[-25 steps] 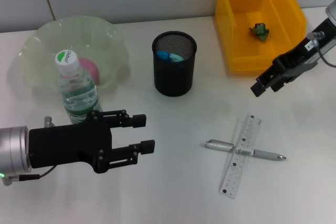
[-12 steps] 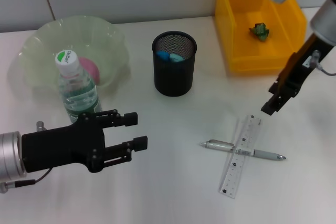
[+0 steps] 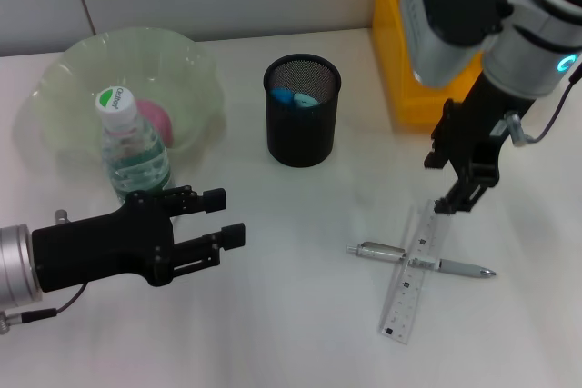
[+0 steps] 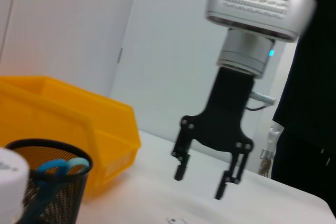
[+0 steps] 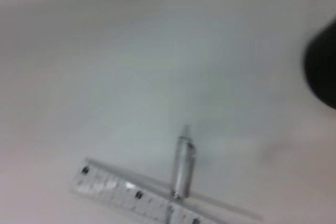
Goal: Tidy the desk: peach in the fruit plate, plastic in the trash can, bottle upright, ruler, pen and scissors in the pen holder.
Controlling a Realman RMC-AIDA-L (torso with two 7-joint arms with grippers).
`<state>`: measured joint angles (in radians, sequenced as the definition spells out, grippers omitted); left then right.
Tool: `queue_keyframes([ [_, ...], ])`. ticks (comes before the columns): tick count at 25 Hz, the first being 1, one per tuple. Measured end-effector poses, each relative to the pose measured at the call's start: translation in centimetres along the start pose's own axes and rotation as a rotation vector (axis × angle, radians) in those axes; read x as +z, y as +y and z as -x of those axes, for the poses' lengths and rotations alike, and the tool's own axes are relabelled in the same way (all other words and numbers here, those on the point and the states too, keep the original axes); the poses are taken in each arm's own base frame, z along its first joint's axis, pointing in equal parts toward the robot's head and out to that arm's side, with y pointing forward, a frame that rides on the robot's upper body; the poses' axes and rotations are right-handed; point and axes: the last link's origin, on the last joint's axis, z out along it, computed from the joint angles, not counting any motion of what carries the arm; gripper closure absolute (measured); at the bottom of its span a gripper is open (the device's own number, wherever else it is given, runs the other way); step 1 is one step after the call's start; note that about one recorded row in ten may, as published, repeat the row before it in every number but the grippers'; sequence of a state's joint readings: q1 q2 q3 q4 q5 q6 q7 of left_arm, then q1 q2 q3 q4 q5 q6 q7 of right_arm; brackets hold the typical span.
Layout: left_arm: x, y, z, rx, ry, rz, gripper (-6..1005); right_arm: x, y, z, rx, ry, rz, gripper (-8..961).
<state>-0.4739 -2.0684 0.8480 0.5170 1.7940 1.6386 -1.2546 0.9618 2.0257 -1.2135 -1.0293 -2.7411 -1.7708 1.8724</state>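
we see the right gripper (image 3: 452, 184) hanging over the tabletop (image 3: 300, 315), fingers spread with nothing between them, just above the far end of the ruler (image 3: 416, 271). the left wrist view shows it (image 4: 202, 179) from the side, both fingers clear of the surface. the right arm's big housing covers most of the trash can (image 3: 400, 61), so we can't see what's inside it; only its left wall and a bit of front show. in the left wrist view the trash can (image 4: 79, 129) is cut off at the edge.

the ruler lies flat with the pen (image 3: 420, 262) crossing it, we can't tell which is on top. the right wrist view shows the ruler (image 5: 142, 199) cut off at the frame edge and only part of the pen (image 5: 182, 167).

the left gripper (image 3: 218, 220) is low over the near left tabletop, fingers apart, empty, just in front of the bottle (image 3: 134, 155). the bottle stands upright in front of the fruit plate (image 3: 64, 79), its lower part hidden by the gripper. the peach (image 3: 152, 121) sits in the plate, half hidden behind the bottle.

the pen holder (image 3: 301, 111) stands mid tabletop with the scissors (image 3: 296, 95) inside, only the blue handles showing; the left wrist view catches the holder (image 4: 44, 187) with the blue handles (image 4: 62, 167) too.
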Motion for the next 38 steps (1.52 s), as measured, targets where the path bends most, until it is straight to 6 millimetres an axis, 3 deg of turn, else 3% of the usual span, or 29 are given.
queue_keyframes([
  [9, 0.3, 0.1, 0.5, -0.068, 0.051, -0.029, 409, 0.7, 1.6, -0.4, -0.244, 0.014, 0.034, 324],
  [17, 0.3, 1.0, 1.8, -0.045, 0.005, -0.001, 409, 1.3, 1.5, -1.5, -0.405, 0.069, 0.032, 324],
  [28, 0.0, 1.3, 1.8, -0.024, 0.058, -0.020, 408, 1.2, 1.1, -0.7, -0.564, 0.070, 0.004, 323],
  [38, -0.2, 0.8, 1.7, 0.063, 0.068, -0.060, 409, 1.7, 2.5, -0.9, -0.735, 0.077, 0.063, 323],
])
